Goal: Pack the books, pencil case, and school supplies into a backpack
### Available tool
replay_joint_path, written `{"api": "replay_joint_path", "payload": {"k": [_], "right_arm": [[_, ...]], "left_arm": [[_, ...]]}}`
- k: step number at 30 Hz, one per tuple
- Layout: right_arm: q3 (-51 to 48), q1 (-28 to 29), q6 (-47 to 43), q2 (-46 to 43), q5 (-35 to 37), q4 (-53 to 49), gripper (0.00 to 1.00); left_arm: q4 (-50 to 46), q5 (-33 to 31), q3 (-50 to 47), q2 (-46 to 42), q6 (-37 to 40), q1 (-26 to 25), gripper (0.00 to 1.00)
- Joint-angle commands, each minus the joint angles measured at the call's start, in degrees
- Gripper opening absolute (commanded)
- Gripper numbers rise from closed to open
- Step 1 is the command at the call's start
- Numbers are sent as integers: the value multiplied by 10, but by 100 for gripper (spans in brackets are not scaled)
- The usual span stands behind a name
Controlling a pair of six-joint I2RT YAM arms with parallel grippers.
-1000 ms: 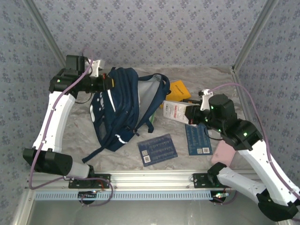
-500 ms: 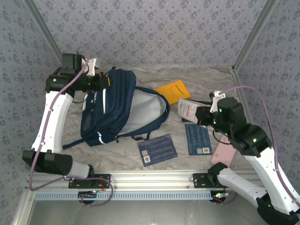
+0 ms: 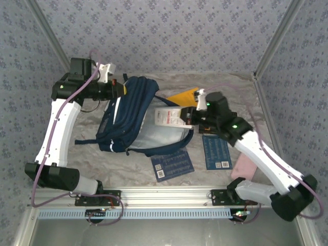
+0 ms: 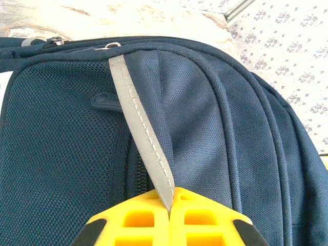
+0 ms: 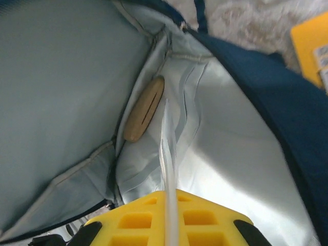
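Clamps backpack [image 3: 130,110] by reflective stripe [image 4: 143,128] with left end effector [image 4: 169,201], mouth wide; grips white packet [image 3: 168,118] edge-on with right end effector [image 5: 170,197] over roomy opening.

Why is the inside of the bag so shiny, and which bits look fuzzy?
Right wrist view: light hits the pale lining of the backpack, leaving a whitish sheen, and the edge of the white packet in the right gripper sits so close it looks soft. Left wrist view: the navy weave is crisp where the left gripper pinches the grey stripe. Top view: even light, faint shadows.
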Motion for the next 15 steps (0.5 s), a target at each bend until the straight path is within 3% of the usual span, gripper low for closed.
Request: {"api": "replay_joint_path", "payload": {"k": [1, 6, 13, 15], "right_arm": [[2, 28, 60, 33, 9, 146, 0], [18, 64, 99, 122, 54, 242, 0], [142, 106, 162, 271, 157, 197, 0], [171, 117, 181, 323, 169, 223, 6]], "left_arm": [[92, 75, 15, -38, 1, -3, 0], [101, 88, 4, -42, -5, -5, 0], [112, 98, 1, -45, -14, -6, 0], [111, 95, 1, -47, -12, -6, 0]]}}
